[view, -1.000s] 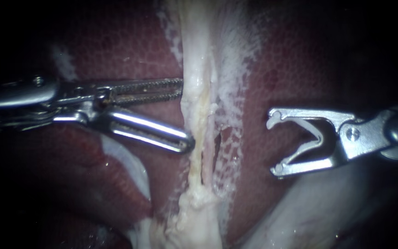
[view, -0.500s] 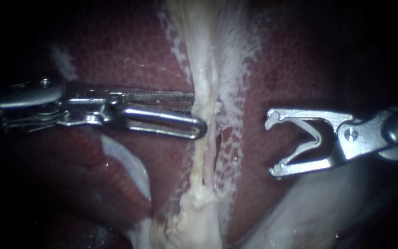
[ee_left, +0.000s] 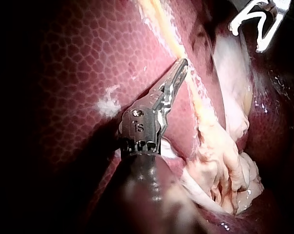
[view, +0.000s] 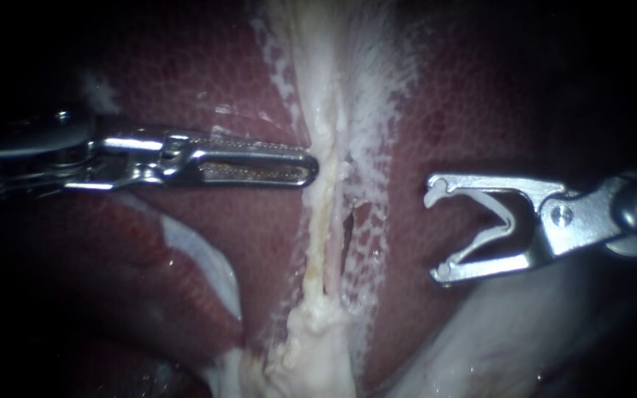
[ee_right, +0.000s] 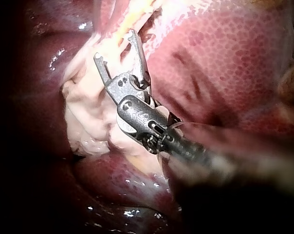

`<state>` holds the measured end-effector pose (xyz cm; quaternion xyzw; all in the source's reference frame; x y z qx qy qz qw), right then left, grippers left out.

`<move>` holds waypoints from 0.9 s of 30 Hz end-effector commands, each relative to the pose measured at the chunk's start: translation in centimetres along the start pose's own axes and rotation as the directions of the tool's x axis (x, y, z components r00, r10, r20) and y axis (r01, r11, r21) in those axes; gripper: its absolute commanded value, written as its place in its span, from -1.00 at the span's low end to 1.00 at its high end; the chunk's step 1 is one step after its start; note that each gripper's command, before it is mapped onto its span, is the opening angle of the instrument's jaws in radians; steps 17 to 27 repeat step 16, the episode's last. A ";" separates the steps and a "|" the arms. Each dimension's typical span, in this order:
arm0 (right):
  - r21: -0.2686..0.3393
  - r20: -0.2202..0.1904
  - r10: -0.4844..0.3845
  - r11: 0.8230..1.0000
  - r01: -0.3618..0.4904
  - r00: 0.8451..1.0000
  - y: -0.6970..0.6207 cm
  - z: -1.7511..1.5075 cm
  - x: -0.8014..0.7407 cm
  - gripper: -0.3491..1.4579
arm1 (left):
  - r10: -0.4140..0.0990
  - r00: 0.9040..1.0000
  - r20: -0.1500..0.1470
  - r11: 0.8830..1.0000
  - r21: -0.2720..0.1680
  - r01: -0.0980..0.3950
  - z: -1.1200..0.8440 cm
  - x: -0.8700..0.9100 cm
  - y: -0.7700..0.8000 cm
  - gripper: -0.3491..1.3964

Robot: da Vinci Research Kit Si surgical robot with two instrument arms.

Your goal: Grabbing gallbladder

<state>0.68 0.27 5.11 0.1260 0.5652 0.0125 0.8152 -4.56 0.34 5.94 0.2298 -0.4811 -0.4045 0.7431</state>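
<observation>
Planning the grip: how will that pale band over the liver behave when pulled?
Likely floppy: the band looks thin and stringy. Probably slippery, given its wet sheen. May tear: a slit shows beside it.

A pale fibrous strand of tissue (view: 326,221) runs down the middle of the dark red mottled liver (view: 208,81). The slender metal left instrument (view: 307,166) lies across the liver's left half, with its tip against the strand's left side. The slender metal right instrument (view: 436,233), with a white V-shaped clip (view: 506,217) between its jaws, is over the right half, apart from the strand.
</observation>
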 end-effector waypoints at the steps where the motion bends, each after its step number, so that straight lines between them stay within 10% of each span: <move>1: 0.000 0.000 0.000 1.000 0.000 1.000 0.00 0.00 0.00 0.05 | -0.001 1.000 0.000 1.000 0.001 0.001 0.00 0.00 0.00 -1.00; 27: 0.001 0.000 0.000 1.000 0.000 1.000 0.00 0.00 0.00 0.05 | -0.006 1.000 -0.005 1.000 -0.002 0.006 -0.01 0.02 -0.03 -1.00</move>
